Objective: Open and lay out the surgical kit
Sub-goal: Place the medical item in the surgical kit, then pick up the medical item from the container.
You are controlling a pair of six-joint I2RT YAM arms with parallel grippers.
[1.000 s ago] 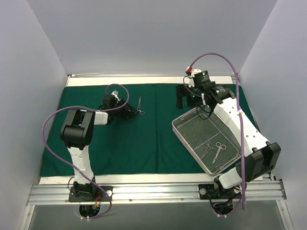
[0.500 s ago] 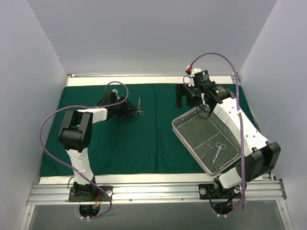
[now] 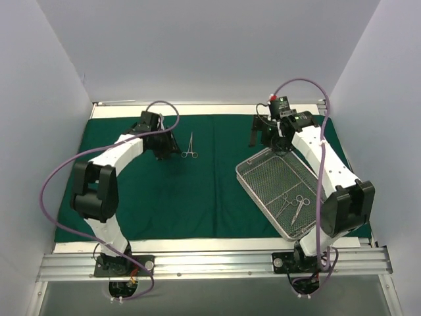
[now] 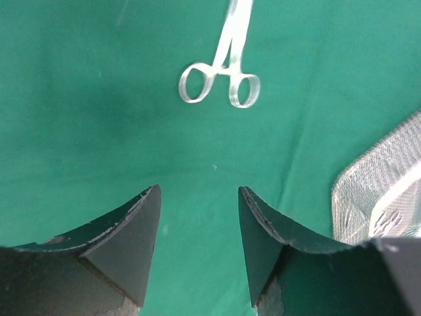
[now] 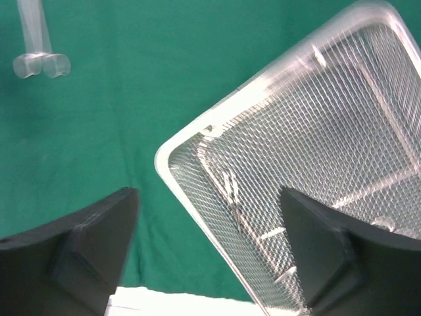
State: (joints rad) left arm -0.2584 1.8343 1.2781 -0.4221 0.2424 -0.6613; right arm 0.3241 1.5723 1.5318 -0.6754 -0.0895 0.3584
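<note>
Green cloth lies spread flat over the bench; a white strip of bench shows along the near and far edges. Wire tray sits on the right half of the cloth, turned at an angle, one corner pointing toward the far middle; a few scissor-handled tools lie in its near end. One clamp lies alone on the cloth, far side, left of centre, rings toward the near edge; well apart from the tray.

Left claw is just left of that clamp, over the cloth. Left wrist view: fingers spread, only bare cloth between them; clamp is ahead of the tips, not touching; a tray corner shows at the right edge.

Right claw hangs over the far corner of the tray. Right wrist view: fingers spread wide, nothing pinched; the rounded tray corner lies ahead of the fingertips; clamp rings show blurred in the top-left corner; a sliver of white bench at the bottom.
</note>
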